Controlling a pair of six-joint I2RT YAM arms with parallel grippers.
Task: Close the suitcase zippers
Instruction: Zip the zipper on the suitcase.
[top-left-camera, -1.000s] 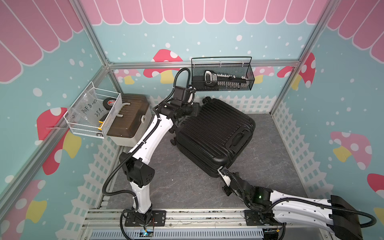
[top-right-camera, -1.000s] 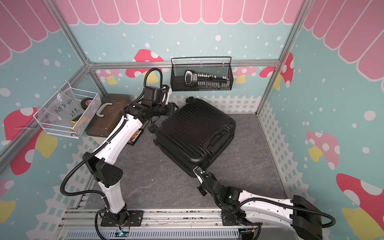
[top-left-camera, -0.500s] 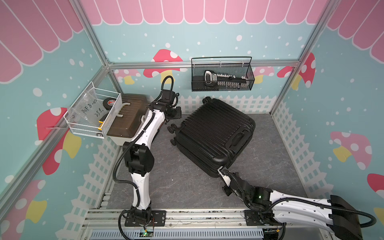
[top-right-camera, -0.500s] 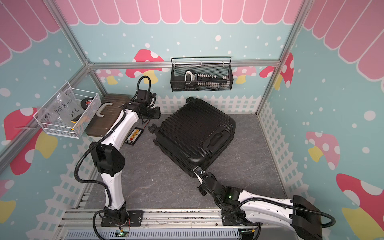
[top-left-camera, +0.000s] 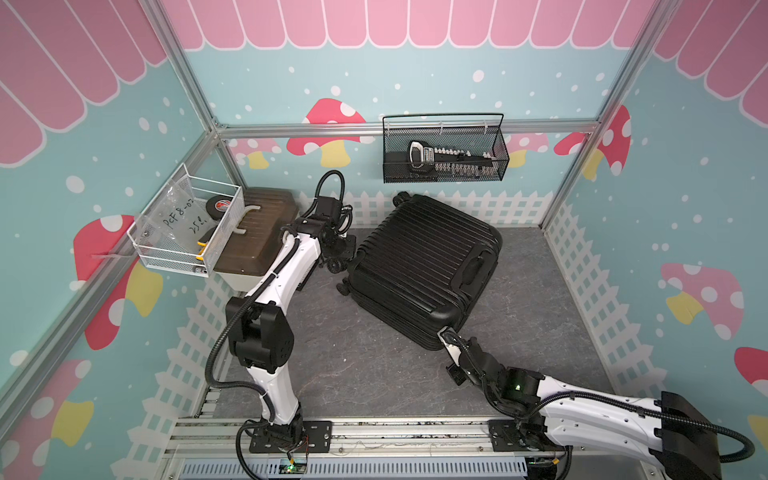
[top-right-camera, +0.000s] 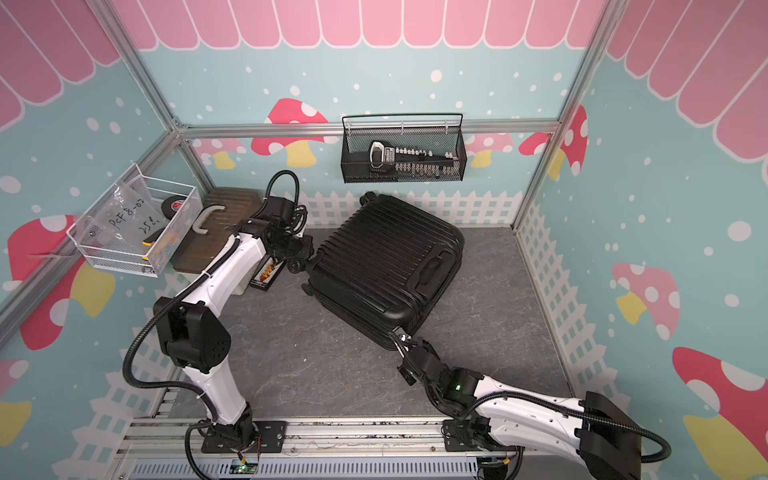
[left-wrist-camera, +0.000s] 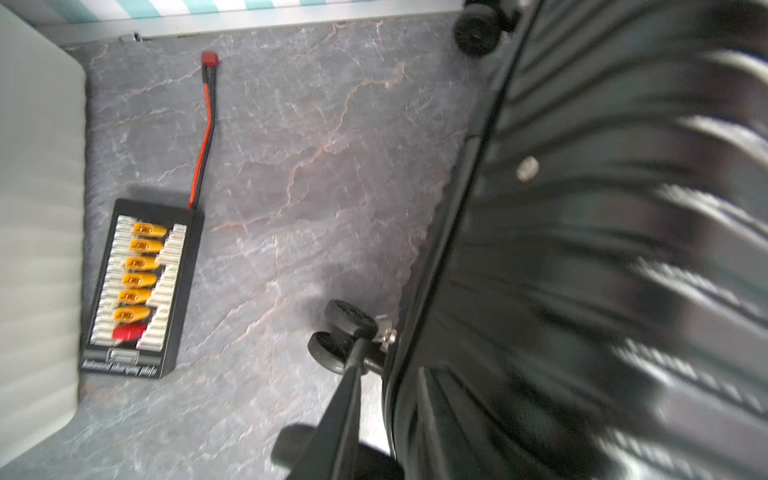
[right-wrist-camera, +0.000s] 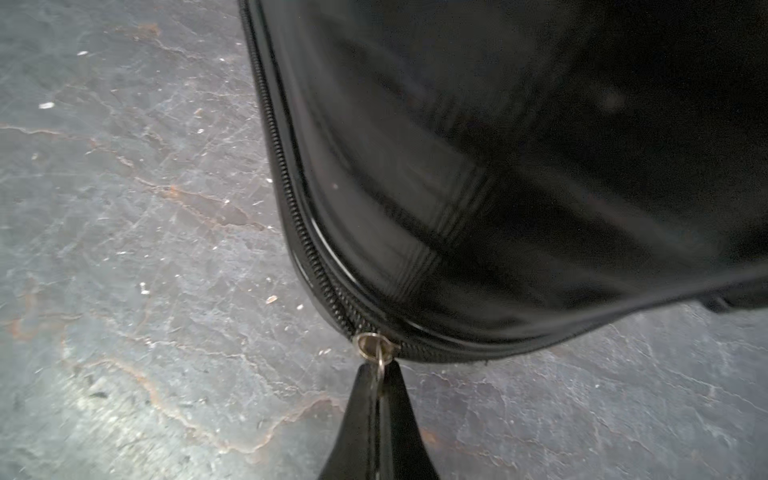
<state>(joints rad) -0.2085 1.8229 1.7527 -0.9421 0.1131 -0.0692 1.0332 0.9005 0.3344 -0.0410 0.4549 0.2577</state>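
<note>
Two grippers noted at the suitcase (top-left-camera: 424, 266). Finds right gripper (right-wrist-camera: 379, 374) pinched together on the silver zipper pull (right-wrist-camera: 371, 345) at the near corner, arm stretched low over the floor (right-wrist-camera: 124, 249). Cannot tell left gripper (top-left-camera: 347, 249) apart or together; one finger (left-wrist-camera: 353, 374) against a wheel (left-wrist-camera: 349, 318). Records left arm dropped from the far corner a second ago; right unmoved. Lies flat mid-floor, ribbed black shell up, zippers (right-wrist-camera: 286, 187) running along the rim.
</note>
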